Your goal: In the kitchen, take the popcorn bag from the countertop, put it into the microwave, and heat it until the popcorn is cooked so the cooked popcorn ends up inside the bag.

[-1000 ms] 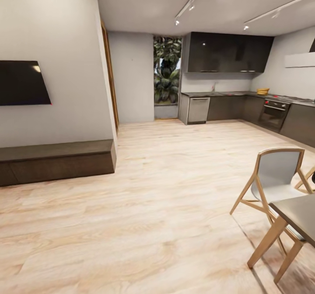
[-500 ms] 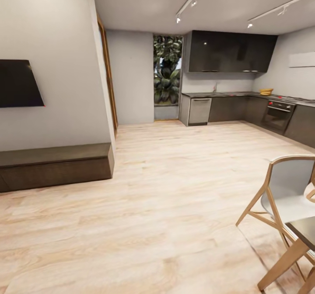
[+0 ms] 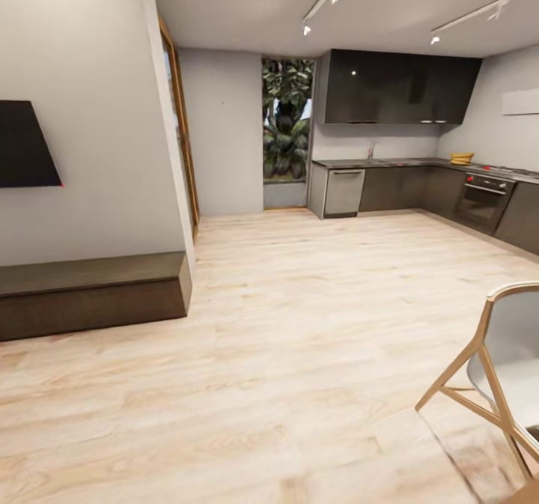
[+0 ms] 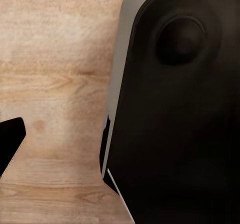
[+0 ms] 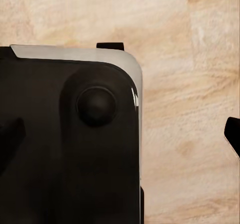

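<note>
Head view, left to right, gives you one black wall screen [image 3: 26,144], one dark wood bench [image 3: 90,294], pale plank flooring [image 3: 284,354], the distant grey countertop [image 3: 389,162] bearing a small yellowish object, and one curved-back chair [image 3: 501,362]; gripper openings cannot be judged.

Count: 1 TV [image 3: 26,144], 1 bench [image 3: 90,294], 1 chair [image 3: 498,369], 1 window [image 3: 286,118], 1 oven [image 3: 484,203], 1 dishwasher [image 3: 344,192], 2 track lights [image 3: 322,2], 1 yellowish item [image 3: 462,158] on the countertop [image 3: 389,162], possibly the bag.

Wood floor [image 3: 299,354], chair [image 3: 501,369], distant countertop [image 3: 389,162]
</note>
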Controlling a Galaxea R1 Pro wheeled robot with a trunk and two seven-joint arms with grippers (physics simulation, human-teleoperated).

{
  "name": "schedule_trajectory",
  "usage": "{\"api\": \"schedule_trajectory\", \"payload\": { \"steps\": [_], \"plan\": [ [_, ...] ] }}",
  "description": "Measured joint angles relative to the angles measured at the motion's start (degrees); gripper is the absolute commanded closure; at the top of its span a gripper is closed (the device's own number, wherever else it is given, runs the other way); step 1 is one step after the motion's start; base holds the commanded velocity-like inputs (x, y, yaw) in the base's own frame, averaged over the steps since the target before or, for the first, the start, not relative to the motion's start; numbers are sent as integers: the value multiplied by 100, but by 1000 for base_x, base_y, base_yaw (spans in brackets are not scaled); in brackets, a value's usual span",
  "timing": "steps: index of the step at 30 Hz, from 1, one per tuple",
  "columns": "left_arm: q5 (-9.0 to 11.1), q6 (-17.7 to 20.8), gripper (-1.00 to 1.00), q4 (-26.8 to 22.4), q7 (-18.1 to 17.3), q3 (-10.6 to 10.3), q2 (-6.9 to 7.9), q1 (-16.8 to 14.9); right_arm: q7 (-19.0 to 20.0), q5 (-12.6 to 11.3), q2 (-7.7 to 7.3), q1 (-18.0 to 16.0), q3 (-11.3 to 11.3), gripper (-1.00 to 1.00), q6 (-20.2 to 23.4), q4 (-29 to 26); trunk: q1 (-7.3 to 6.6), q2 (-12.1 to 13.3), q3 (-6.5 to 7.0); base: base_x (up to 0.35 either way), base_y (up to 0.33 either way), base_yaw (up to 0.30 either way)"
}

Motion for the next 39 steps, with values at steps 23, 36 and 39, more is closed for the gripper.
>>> {"api": "schedule_trajectory", "payload": {
  "steps": [23, 36, 39],
  "plan": [
    [1, 0, -100, 0, 0, 5, 0, 0, 0, 2, 1, 0, 0, -100, -3, 0, 0, 0, 0, 336, 0, 0],
    [1, 0, -100, 0, 0, 1, 0, 0, 0, 2, 0, 0, 0, -100, 0, 0, 0, 0, 0, 336, 0, 0],
    [1, 0, -100, 0, 0, 1, 0, 0, 0, -1, 0, 0, 0, -100, 2, 0, 0, 0, 0, 336, 0, 0]
  ]
}}
